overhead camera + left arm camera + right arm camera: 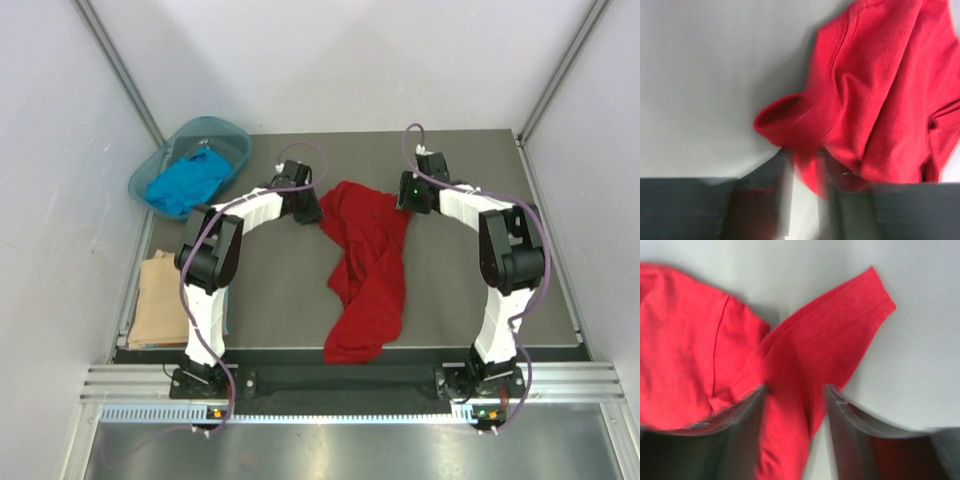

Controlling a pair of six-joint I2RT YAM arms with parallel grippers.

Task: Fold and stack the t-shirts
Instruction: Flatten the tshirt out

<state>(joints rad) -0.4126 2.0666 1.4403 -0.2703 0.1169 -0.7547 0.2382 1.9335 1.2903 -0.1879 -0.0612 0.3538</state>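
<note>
Front edge: red t-shirt (368, 270) sits mid-tabletop (280, 300), crumpled into a long strip running near to far. Its near end reaches the tabletop's front edge, between the two arm bases. Not folded.

Near left: tan t-shirt (160, 300) lies flat as a rough rectangle at the tabletop's left edge. It's just beside the left arm (205, 290), which hides part of it, and well apart from the red one.

Further back: both hands are down at the far end of the red t-shirt, one on each side.

Left hand (805, 154): at the shirt's far-left corner. The wrist view shows a rounded fold of red cloth running in between the fingers (786, 165). The fingers are smeared by blur, so I can't tell whether they pinch the cloth or just straddle it.

Right hand (795, 387): at the far-right corner. Fingers (740, 430) are apart, not clamped. Red cloth lies between them, up against one finger, with a sliver of bare tabletop next to the other. A sleeve (850, 315) lies flat on the tabletop beyond the fingertips.

Far-left corner: teal basin (225, 132) holds the blue t-shirt (185, 182), bunched up and unfolded, well apart from the red one.
</note>
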